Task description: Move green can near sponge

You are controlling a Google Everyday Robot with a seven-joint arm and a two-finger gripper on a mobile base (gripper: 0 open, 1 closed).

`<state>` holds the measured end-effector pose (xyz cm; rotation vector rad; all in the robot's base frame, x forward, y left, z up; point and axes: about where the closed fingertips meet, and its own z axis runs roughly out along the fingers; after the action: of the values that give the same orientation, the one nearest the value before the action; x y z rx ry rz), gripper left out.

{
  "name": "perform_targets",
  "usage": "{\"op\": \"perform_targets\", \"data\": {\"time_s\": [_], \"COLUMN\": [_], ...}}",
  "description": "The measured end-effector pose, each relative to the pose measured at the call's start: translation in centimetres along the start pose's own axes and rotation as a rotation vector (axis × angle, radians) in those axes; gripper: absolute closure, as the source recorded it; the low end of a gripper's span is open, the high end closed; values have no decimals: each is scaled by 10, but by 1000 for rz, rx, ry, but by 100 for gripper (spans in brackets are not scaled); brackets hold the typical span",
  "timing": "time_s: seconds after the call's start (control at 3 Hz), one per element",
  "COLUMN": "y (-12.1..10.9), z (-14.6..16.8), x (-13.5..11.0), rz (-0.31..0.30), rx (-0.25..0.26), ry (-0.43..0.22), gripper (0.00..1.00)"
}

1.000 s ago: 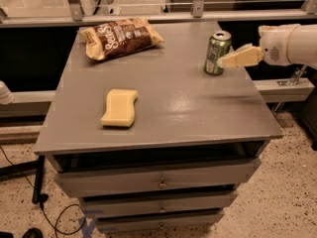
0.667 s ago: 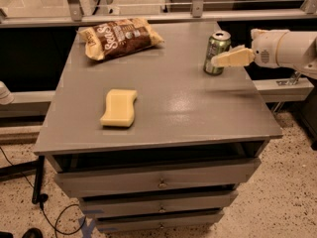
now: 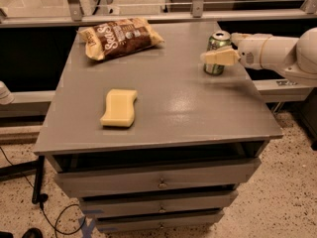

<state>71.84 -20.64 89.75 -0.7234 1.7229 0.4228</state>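
Observation:
The green can [image 3: 217,40] stands upright near the right edge of the grey table [image 3: 188,108], towards the back. My gripper [image 3: 219,47] reaches in from the right and is open. One pale finger [image 3: 218,57] lies across the front of the can and the other finger [image 3: 241,35] is behind it, so the can sits between them. The pale yellow sponge [image 3: 119,107] lies flat on the left front part of the table, well apart from the can.
A brown snack bag [image 3: 120,36] lies at the back left of the table. Drawers [image 3: 161,182] sit under the table top. A metal rail [image 3: 148,18] runs behind the table. Cables [image 3: 29,202] lie on the speckled floor at the left.
My gripper has moved left from beside the can, so its fingers now stand on either side of it. The can, sponge and bag have not moved.

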Motion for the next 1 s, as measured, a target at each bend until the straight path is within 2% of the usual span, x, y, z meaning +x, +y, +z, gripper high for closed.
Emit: {"op": "perform_targets", "data": {"time_s": [0.67, 1.0], "y": [21, 30], "z": [9, 6], "x": [-9, -23], "rz": [2, -3], "rx": [-84, -119], "ry": [-39, -71], "gripper": [64, 88]}}
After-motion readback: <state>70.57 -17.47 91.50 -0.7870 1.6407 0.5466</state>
